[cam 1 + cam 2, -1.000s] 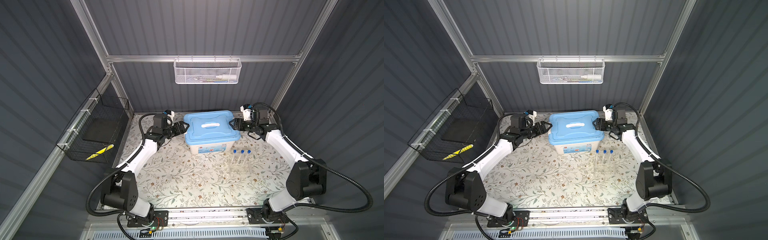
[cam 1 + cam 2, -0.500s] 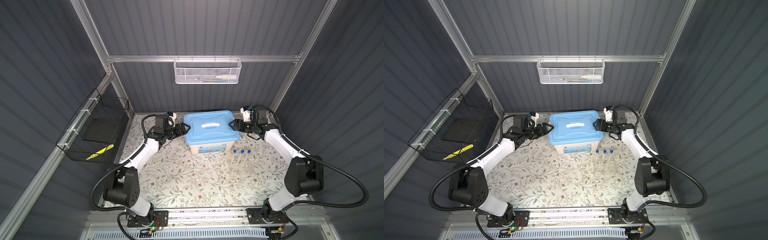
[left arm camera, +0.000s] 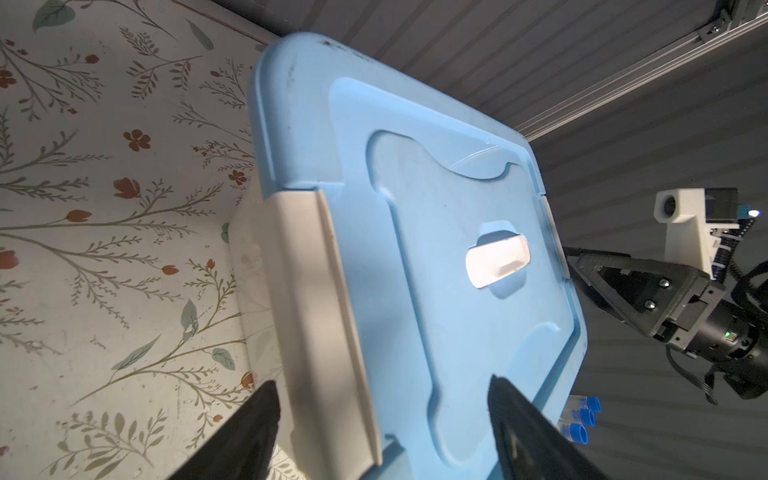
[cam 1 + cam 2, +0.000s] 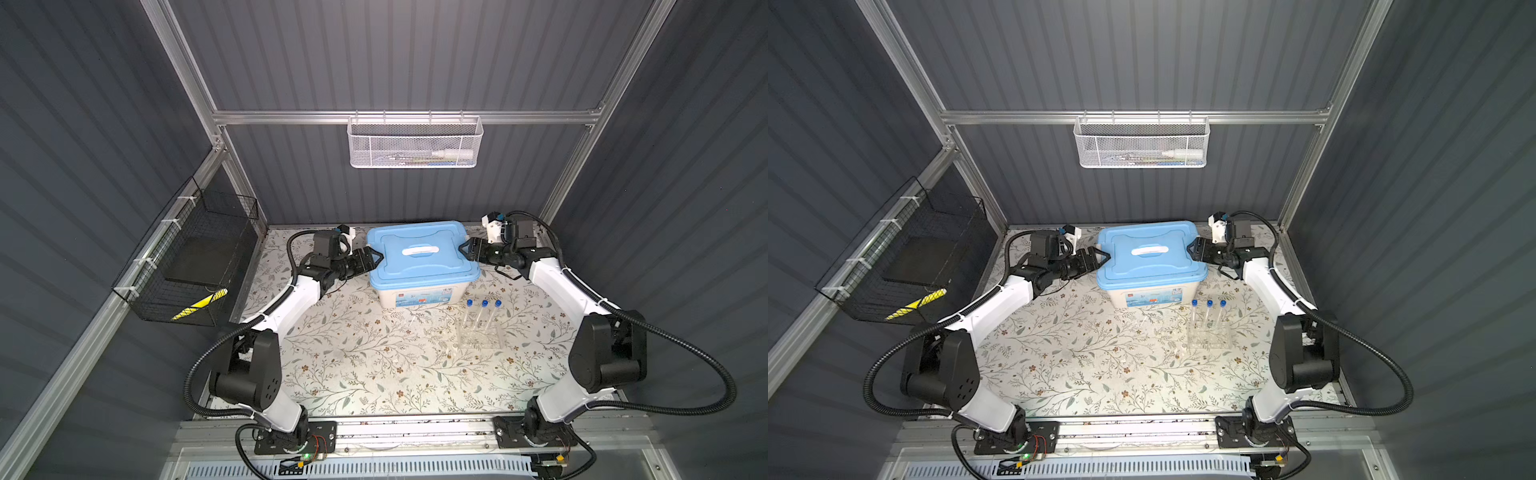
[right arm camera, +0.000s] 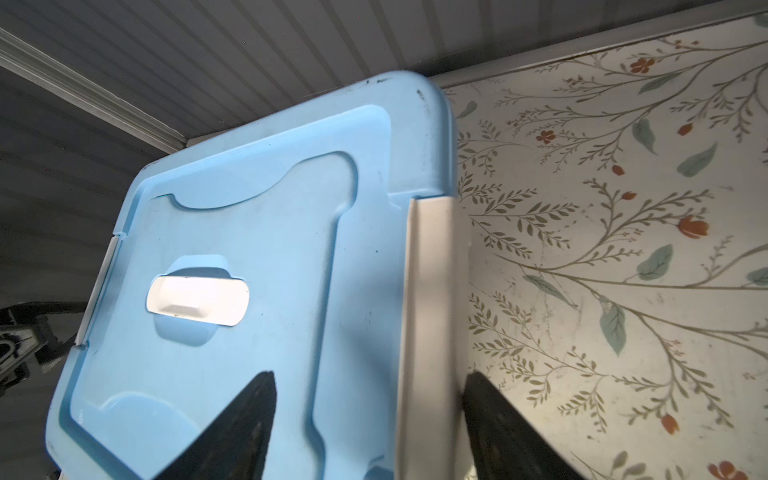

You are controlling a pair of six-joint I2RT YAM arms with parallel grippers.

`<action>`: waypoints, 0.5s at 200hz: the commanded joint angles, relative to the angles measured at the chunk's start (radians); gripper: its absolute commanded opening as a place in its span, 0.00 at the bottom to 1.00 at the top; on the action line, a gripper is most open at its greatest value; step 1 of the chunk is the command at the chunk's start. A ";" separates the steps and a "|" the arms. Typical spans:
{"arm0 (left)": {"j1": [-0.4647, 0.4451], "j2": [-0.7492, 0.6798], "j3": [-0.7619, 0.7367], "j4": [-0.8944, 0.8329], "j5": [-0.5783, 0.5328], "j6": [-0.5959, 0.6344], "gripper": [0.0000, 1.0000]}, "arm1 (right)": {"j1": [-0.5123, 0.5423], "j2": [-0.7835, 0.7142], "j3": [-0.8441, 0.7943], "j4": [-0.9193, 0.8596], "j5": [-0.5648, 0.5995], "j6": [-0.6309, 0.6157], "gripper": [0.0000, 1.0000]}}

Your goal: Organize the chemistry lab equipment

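Note:
Three clear blue-capped test tubes [image 4: 484,309] [image 4: 1209,309] stand upright in a clear plastic rack [image 4: 480,338] [image 4: 1208,338] on the floral mat, right of middle. Their caps [image 3: 579,419] also show in the left wrist view. Behind them sits a white box with a blue lid [image 4: 399,272] [image 4: 1138,272]. My left gripper [image 4: 376,257] [image 3: 381,380] is open and straddles the box's left white latch [image 3: 316,311]. At the opposite side my right gripper [image 4: 463,249] [image 5: 370,372] is open round the right latch [image 5: 432,311], one finger over the lid, the other against the latch's outer face.
A white mesh basket [image 4: 415,147] hangs on the back wall with a white bottle [image 4: 453,154] inside. A black wire basket [image 4: 195,257] hangs on the left wall. Faint clear pieces lie on the mat left of the rack, too dim to name.
My left gripper has edged in toward the box's side. The right jaws have narrowed a little round the latch. The box and the rack have not moved.

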 commanded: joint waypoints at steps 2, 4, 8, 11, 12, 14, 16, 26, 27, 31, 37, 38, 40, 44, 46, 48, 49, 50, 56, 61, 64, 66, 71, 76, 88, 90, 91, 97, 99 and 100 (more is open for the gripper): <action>-0.007 0.015 0.005 0.013 0.025 0.006 0.81 | 0.027 -0.001 0.021 0.010 -0.071 0.017 0.73; -0.007 0.015 0.006 0.014 0.025 0.005 0.81 | 0.027 -0.001 0.021 0.010 -0.071 0.017 0.73; -0.007 0.015 0.006 0.015 0.025 0.006 0.81 | 0.028 -0.001 0.021 0.011 -0.072 0.018 0.73; -0.008 0.017 0.006 0.015 0.025 0.006 0.81 | 0.028 0.000 0.021 0.013 -0.072 0.019 0.73; -0.008 0.017 0.006 0.015 0.025 0.006 0.81 | 0.028 0.000 0.020 0.012 -0.072 0.020 0.73; -0.008 0.017 0.008 0.016 0.026 0.006 0.81 | 0.029 0.000 0.021 0.012 -0.072 0.020 0.73; -0.008 0.017 0.008 0.016 0.025 0.005 0.81 | 0.029 -0.001 0.022 0.012 -0.073 0.021 0.73; -0.010 0.020 0.009 0.018 0.027 0.006 0.81 | 0.031 -0.001 0.022 0.013 -0.072 0.023 0.73; -0.010 0.020 0.009 0.018 0.027 0.005 0.81 | 0.031 -0.001 0.022 0.013 -0.073 0.024 0.73; -0.010 0.021 0.009 0.019 0.027 0.004 0.81 | 0.031 -0.003 0.023 0.013 -0.073 0.025 0.73; -0.010 0.023 0.009 0.019 0.027 0.004 0.80 | 0.033 -0.004 0.023 0.015 -0.072 0.028 0.73; -0.010 0.024 0.009 0.019 0.028 0.004 0.80 | 0.033 -0.005 0.023 0.016 -0.072 0.028 0.73; -0.010 0.024 0.009 0.020 0.028 0.004 0.81 | 0.033 -0.005 0.022 0.016 -0.072 0.029 0.73; -0.010 0.025 0.009 0.021 0.028 0.004 0.81 | 0.033 -0.006 0.021 0.018 -0.072 0.030 0.73; -0.010 0.026 0.009 0.021 0.029 0.004 0.81 | 0.034 -0.007 0.022 0.018 -0.074 0.032 0.73; -0.010 0.027 0.009 0.022 0.028 0.004 0.81 | 0.033 -0.007 0.022 0.018 -0.074 0.032 0.73; -0.010 0.027 0.009 0.022 0.027 0.003 0.81 | 0.034 -0.007 0.022 0.019 -0.075 0.032 0.73; -0.010 0.028 0.009 0.022 0.028 0.003 0.81 | 0.034 -0.007 0.022 0.019 -0.075 0.033 0.73; -0.010 0.029 0.009 0.024 0.030 0.002 0.81 | 0.034 -0.007 0.023 0.020 -0.078 0.035 0.73; -0.010 0.031 0.009 0.025 0.031 0.002 0.81 | 0.036 -0.007 0.024 0.019 -0.081 0.035 0.72; -0.010 0.031 0.009 0.027 0.033 0.001 0.81 | 0.036 -0.007 0.025 0.018 -0.083 0.036 0.72; -0.009 0.031 0.009 0.028 0.032 0.002 0.81 | 0.037 -0.007 0.026 0.018 -0.084 0.037 0.72; -0.010 0.032 0.008 0.030 0.032 -0.001 0.81 | 0.038 -0.007 0.026 0.017 -0.084 0.037 0.72; -0.010 0.032 0.009 0.030 0.032 -0.001 0.81 | 0.040 -0.006 0.027 0.015 -0.084 0.037 0.72; -0.009 0.032 0.009 0.033 0.032 -0.002 0.81 | 0.045 -0.007 0.029 0.013 -0.084 0.035 0.72; -0.010 0.032 0.009 0.033 0.031 -0.003 0.81 | 0.045 -0.007 0.031 0.013 -0.084 0.035 0.72; -0.010 0.032 0.009 0.033 0.031 -0.003 0.81 | 0.045 -0.007 0.032 0.013 -0.084 0.034 0.72; -0.010 0.032 0.008 0.034 0.031 -0.003 0.80 | 0.046 -0.008 0.032 0.013 -0.084 0.034 0.72; -0.010 0.032 0.009 0.033 0.031 -0.003 0.81 | 0.047 -0.007 0.032 0.013 -0.084 0.034 0.72; -0.010 0.032 0.009 0.033 0.031 -0.003 0.81 | 0.048 -0.007 0.032 0.013 -0.084 0.034 0.72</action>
